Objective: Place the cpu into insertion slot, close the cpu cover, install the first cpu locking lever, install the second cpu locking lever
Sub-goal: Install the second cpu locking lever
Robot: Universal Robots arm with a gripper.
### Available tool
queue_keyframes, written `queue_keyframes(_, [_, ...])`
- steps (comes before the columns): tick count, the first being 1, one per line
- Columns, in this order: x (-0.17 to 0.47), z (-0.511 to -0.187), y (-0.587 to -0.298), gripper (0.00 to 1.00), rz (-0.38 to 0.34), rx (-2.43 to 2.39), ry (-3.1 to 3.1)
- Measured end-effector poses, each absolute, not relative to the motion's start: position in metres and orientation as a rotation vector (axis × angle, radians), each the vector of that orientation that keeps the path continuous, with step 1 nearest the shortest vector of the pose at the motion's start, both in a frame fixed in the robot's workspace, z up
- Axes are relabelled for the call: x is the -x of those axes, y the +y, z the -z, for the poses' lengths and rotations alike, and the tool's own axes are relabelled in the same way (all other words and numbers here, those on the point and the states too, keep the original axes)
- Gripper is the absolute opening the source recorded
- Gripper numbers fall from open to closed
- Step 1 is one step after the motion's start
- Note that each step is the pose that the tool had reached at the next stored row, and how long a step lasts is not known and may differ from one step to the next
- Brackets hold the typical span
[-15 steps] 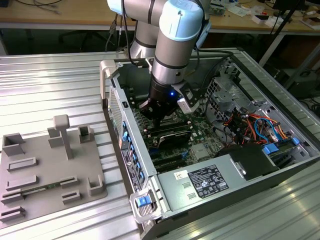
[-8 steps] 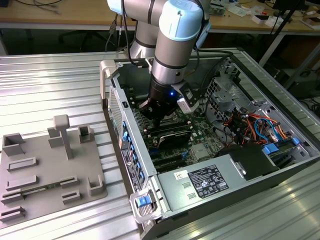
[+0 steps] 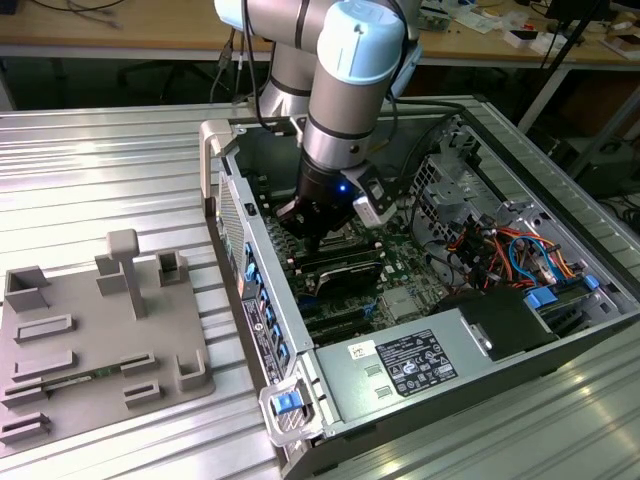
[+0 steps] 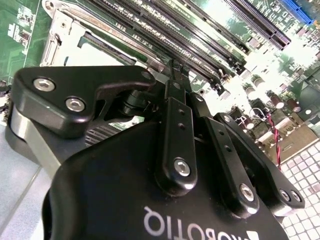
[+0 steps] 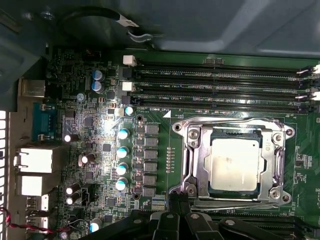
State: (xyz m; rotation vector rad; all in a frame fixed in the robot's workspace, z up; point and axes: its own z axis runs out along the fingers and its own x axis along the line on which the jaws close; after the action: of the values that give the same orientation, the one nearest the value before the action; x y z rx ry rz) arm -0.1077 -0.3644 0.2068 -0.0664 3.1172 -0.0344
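The cpu lies silver face up in the insertion slot, in the first wrist view. The cpu cover, a silver frame, lies flat down around it. A thin wire locking lever runs along the slot's edge nearest the capacitors, and another runs along the opposite edge. My gripper sits at a corner of the slot, beside that lever's hooked end, with its black fingers pressed together. In the exterior view the gripper is low over the motherboard inside the open computer case and hides the slot.
Long black memory slots run beside the slot, and capacitors stand on its other side. The case wall, a power supply and coloured cables surround the board. A grey fixture plate lies at the exterior view's left.
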Motion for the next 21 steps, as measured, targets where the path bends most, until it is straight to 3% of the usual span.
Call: queue_keyframes(21, [0.1077, -0.2019, -0.3651, 0.11, 0.027, 0.067, 3.117])
